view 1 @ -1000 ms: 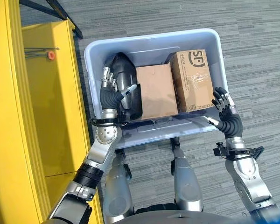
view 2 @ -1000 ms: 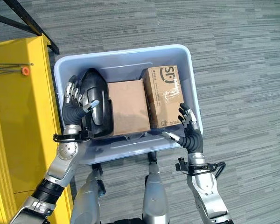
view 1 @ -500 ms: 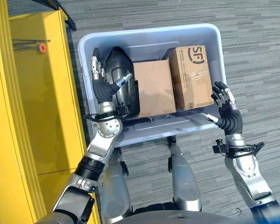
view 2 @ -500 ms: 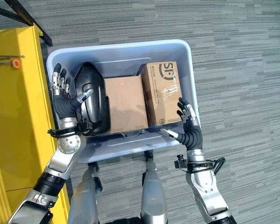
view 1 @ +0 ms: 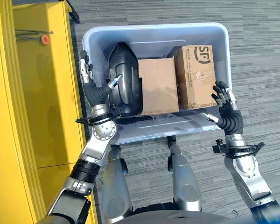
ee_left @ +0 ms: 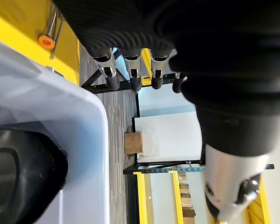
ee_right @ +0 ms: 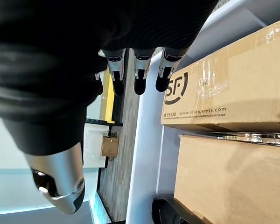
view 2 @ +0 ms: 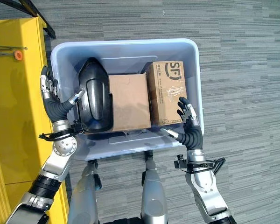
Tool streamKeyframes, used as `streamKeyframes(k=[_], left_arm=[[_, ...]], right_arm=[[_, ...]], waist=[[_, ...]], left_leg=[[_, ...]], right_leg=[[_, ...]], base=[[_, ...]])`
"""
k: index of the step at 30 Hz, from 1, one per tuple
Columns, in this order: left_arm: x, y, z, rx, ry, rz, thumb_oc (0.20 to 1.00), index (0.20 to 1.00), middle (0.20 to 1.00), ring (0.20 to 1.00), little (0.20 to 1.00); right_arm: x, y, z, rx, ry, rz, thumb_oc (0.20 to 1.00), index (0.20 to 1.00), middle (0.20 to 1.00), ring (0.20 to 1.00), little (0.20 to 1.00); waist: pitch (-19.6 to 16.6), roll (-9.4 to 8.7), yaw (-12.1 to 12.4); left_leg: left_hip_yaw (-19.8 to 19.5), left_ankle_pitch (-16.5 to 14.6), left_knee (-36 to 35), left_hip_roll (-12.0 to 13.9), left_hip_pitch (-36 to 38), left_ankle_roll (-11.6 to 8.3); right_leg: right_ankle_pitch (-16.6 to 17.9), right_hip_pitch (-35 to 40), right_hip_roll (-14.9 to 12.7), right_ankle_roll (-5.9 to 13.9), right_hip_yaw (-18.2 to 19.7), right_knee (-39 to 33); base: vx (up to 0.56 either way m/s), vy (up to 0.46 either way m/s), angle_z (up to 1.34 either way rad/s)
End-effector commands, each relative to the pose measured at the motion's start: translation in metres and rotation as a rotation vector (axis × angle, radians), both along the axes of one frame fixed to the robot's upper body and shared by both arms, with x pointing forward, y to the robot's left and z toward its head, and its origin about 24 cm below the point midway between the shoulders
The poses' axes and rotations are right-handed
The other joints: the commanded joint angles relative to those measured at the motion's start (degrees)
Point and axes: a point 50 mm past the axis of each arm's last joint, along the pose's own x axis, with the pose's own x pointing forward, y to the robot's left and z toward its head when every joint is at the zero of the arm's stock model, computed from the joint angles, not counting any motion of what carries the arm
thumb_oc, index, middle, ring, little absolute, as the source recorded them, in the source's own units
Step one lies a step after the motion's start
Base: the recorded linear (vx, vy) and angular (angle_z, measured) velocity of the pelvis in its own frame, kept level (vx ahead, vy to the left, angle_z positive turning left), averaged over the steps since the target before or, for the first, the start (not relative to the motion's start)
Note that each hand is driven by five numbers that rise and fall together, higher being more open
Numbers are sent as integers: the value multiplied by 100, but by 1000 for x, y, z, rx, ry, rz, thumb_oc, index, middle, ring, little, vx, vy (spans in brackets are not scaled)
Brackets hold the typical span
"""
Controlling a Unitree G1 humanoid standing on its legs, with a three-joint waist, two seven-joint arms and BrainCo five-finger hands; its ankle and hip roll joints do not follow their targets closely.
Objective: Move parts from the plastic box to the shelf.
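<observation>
The pale plastic box (view 1: 154,29) holds a black moulded part (view 1: 123,79) at its left, a plain cardboard carton (view 1: 157,86) in the middle and a printed carton (view 1: 196,74) at its right. My left hand (view 1: 91,88) straddles the box's left wall: straight fingers outside it, thumb reaching over the rim toward the black part. The left wrist view shows those fingers (ee_left: 130,70) spread beside the wall (ee_left: 60,121), holding nothing. My right hand (view 1: 226,112) is open at the box's near right corner, its fingers (ee_right: 140,70) straight beside the printed carton (ee_right: 233,84).
The yellow shelf (view 1: 37,102) stands along the left, close to the box's left wall, with an orange-tipped pin (view 1: 45,39) on it. A black frame bar (view 2: 35,14) runs at the top left. Grey carpet (view 1: 261,56) lies to the right and beyond.
My left hand has drawn back from the black part inside the box to the left wall, fingers now outside it. The right hand has barely moved. The camera has shifted slightly.
</observation>
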Motion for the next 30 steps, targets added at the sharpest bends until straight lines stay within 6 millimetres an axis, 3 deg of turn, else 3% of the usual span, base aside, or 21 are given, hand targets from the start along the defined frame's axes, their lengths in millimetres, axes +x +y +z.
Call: streamKeyframes(k=[1,7,12,23,30], left_arm=[[-5,3,22,67,-132,30,1000,1000,1000,1000,1000],[-3,2,8,72,-54,11,1000,1000,1000,1000,1000],[2,3,-23,114,100,-1,1000,1000,1000,1000,1000],[3,4,-44,147,201,-3,1000,1000,1000,1000,1000],[5,10,-55,73,254,29,1000,1000,1000,1000,1000]], right_arm=[[-11,-15,22,-22,-127,-27,1000,1000,1000,1000,1000],[-12,-17,22,-26,-125,-35,1000,1000,1000,1000,1000],[-12,-16,22,-29,-125,-37,1000,1000,1000,1000,1000],[-12,-16,19,-28,-111,-27,1000,1000,1000,1000,1000],[-11,-14,18,-13,-103,-21,1000,1000,1000,1000,1000]], waist=[[-98,-17,69],[-36,-23,88],[46,-63,92],[46,-95,80],[46,-142,60]], left_leg=[[-271,492,164,754,-133,-410],[-294,529,138,752,-207,-419],[-309,546,111,768,-305,-416],[-318,542,135,756,-498,-402],[-312,550,148,754,-606,-401]], right_leg=[[517,-528,-417,214,107,648],[531,-582,-408,216,81,641],[506,-695,-375,195,84,667],[516,-886,-356,192,66,700],[526,-984,-330,193,60,710]], base=[[-24,-4,5],[-13,-1,3],[-5,0,1],[0,0,0],[0,0,0]])
